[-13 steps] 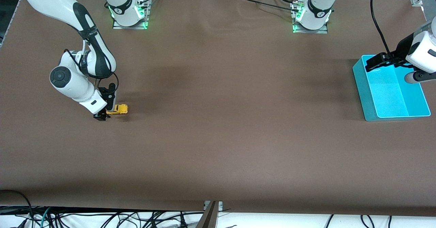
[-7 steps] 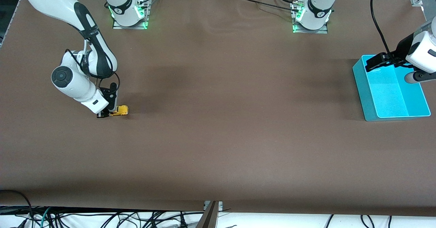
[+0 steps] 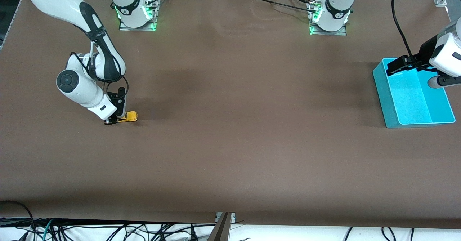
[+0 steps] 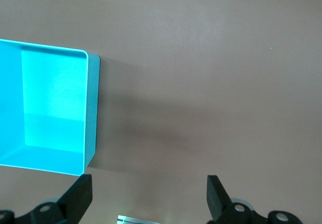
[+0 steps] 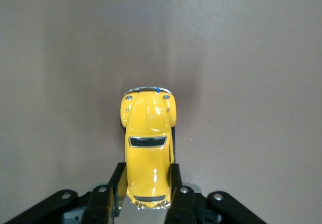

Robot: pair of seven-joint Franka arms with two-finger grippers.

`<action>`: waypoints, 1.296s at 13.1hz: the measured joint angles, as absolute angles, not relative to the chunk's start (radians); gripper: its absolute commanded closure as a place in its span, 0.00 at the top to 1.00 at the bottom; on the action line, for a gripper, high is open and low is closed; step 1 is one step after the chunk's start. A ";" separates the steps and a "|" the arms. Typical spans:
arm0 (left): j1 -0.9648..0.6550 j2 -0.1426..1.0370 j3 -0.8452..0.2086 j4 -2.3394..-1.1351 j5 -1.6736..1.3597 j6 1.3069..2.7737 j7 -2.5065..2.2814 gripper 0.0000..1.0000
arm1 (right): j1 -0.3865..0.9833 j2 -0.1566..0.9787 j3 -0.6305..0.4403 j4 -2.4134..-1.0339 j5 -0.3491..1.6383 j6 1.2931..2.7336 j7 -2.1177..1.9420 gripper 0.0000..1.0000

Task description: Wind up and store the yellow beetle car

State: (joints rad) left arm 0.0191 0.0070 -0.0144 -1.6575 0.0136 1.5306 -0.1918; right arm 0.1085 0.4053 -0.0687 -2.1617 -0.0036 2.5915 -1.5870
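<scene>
The yellow beetle car (image 3: 130,116) stands on the brown table at the right arm's end. My right gripper (image 3: 113,120) is low at the table and shut on the car's rear half. In the right wrist view the car (image 5: 147,133) points away from the wrist, its rear pinched between the two black fingers (image 5: 116,181), with the right gripper (image 5: 147,182) around it. My left gripper (image 3: 396,65) is open and empty, held in the air over the teal bin (image 3: 383,93). In the left wrist view the left gripper (image 4: 148,196) hangs over bare table beside the bin (image 4: 89,108).
The teal bin holds nothing that shows and stands at the left arm's end of the table. Both arm bases (image 3: 137,16) (image 3: 327,19) stand along the table's edge farthest from the front camera. Cables (image 3: 108,230) hang below the near edge.
My right gripper and wrist have shifted slightly toward the left arm's end, and the car moved a little with it. The left arm has not moved.
</scene>
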 measured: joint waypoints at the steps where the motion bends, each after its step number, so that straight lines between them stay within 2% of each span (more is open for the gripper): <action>1: 0.019 0.007 -0.014 -1.658 0.014 1.531 -0.192 1.00 | 0.107 0.405 -0.070 -2.162 -0.004 2.593 -1.589 0.16; 13: 0.019 0.007 -0.015 -1.658 0.014 1.531 -0.192 1.00 | -0.155 0.428 -0.074 -2.144 -0.003 2.662 -1.852 0.17; 17: 0.019 0.007 -0.017 -1.658 0.014 1.531 -0.192 1.00 | -0.193 0.443 -0.074 -2.123 -0.003 2.661 -1.893 0.17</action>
